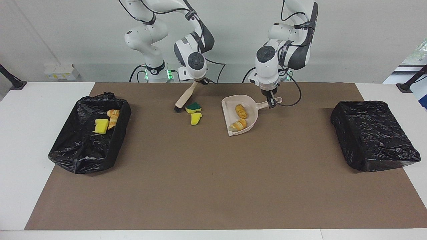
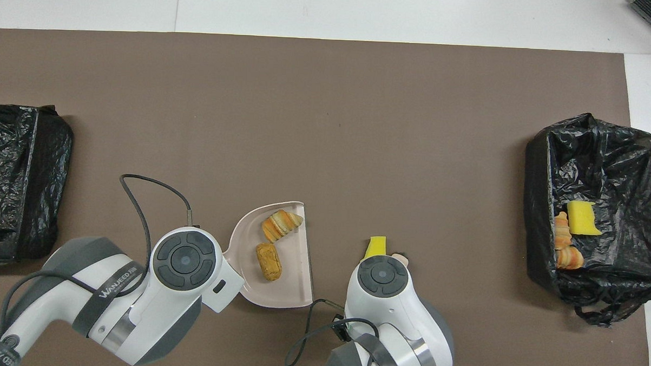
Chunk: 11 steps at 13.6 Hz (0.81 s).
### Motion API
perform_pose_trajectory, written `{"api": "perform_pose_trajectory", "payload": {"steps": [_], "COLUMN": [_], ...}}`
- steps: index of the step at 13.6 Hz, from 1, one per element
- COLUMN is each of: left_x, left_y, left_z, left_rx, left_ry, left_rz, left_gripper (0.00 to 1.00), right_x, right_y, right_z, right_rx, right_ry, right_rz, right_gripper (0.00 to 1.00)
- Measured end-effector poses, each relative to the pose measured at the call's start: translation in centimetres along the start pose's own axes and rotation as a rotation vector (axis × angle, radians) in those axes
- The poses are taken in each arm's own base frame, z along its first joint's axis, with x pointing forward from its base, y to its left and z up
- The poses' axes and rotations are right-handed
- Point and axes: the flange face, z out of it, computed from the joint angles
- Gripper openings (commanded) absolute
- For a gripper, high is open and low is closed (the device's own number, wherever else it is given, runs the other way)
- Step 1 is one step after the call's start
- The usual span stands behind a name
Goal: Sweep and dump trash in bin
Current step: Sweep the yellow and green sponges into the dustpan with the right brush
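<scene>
My right gripper (image 1: 197,82) is shut on the beige handle of a brush (image 1: 184,97). Its dark bristles sit down by a green-and-yellow sponge chunk (image 1: 193,107), on the side toward the right arm's end. A yellow sponge chunk (image 1: 196,118) (image 2: 376,246) lies just farther from the robots. My left gripper (image 1: 272,102) is shut on the handle of the pale dustpan (image 1: 251,107) (image 2: 292,268). The pan holds two bread-like pieces (image 1: 241,111) (image 1: 239,125), and its open edge faces the sponge chunks. In the overhead view both grippers are hidden under their wrists.
A black-lined bin (image 1: 87,150) (image 2: 618,161) at the right arm's end holds a yellow sponge piece (image 1: 101,126) and a croissant-like piece (image 1: 113,117). A second black-lined bin (image 1: 373,135) (image 2: 17,183) stands at the left arm's end. A brown mat (image 1: 213,186) covers the table.
</scene>
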Motion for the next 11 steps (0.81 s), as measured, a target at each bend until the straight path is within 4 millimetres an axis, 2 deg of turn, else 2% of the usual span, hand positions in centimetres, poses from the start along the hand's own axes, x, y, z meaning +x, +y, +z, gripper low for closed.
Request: {"api": "perform_pose_trajectory", "payload": {"steps": [5, 7, 11], "left_x": [-0.8, -0.5, 0.0], "left_y": [-0.9, -1.2, -1.6], "left_z": [0.4, 1.2, 2.1], "left_rx": [0.004, 0.005, 0.004], "left_ry": [0.013, 0.017, 0.021], "left_rz": [-0.026, -0.024, -0.021], "left_gripper": [0.00, 0.00, 0.00], "right_x": [0.6, 0.5, -0.3], "right_y": [-1.9, -2.6, -4.9], "right_z": [-1.9, -2.1, -2.9], "right_rx": [0.025, 0.026, 0.152], "right_ry": [0.024, 0.030, 0.018], "right_rz": [-0.351, -0.489, -0.616], "right_gripper": [0.00, 0.00, 0.00]}}
